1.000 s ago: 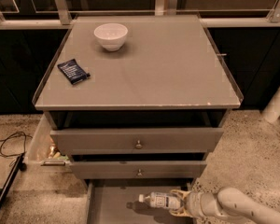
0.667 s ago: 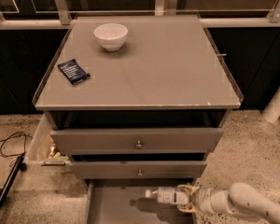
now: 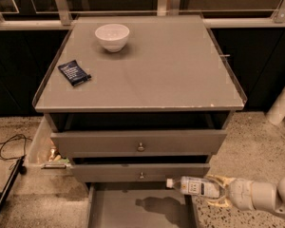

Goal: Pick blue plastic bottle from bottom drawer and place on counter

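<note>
The blue plastic bottle [image 3: 194, 186], clear with a white cap and pale label, lies sideways in the air above the open bottom drawer [image 3: 114, 213], its cap pointing left. My gripper [image 3: 218, 192] reaches in from the lower right and is shut on the bottle's base end. The bottle's shadow falls on the drawer's flat grey floor. The bottle is level with the front of the second drawer. The counter [image 3: 171, 75] lies well above the gripper, a flat grey top with a thin clear rim.
A white bowl [image 3: 112, 36] and a dark blue snack packet [image 3: 74, 73] sit on the counter's left half. Two wider drawers with round knobs [image 3: 140, 147] stand slightly open. A white bin [image 3: 43, 151] and a black cable [image 3: 9, 146] lie at the left.
The gripper has lifted the bottle up out of the bottom drawer and a little to the right; the bottle now hangs higher, at the second drawer's front.
</note>
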Robot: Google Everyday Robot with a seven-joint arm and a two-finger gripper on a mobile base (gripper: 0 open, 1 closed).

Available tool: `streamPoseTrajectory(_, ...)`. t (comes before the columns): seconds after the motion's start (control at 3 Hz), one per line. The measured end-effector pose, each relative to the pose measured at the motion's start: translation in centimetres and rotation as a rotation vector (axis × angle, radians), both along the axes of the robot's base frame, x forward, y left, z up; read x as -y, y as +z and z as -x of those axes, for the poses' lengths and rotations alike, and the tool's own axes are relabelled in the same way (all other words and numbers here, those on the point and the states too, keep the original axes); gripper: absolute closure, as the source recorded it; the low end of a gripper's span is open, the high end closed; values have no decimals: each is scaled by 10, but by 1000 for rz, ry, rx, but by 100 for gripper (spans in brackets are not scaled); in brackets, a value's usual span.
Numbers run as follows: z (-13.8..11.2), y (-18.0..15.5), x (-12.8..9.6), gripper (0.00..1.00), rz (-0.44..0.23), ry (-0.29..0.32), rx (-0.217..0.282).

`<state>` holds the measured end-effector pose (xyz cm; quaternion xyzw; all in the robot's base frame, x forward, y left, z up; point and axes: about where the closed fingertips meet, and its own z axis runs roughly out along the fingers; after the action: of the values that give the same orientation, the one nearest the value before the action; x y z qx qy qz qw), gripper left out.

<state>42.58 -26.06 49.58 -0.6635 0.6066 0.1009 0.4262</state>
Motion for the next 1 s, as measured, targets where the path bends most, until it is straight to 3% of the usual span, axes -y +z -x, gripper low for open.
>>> streamPoseTrajectory(0.67, 6, 10, -3, 100, 15, 12, 14)
streamPoseTrajectory(1.0, 14, 61, -11, 100, 45, 59, 98)
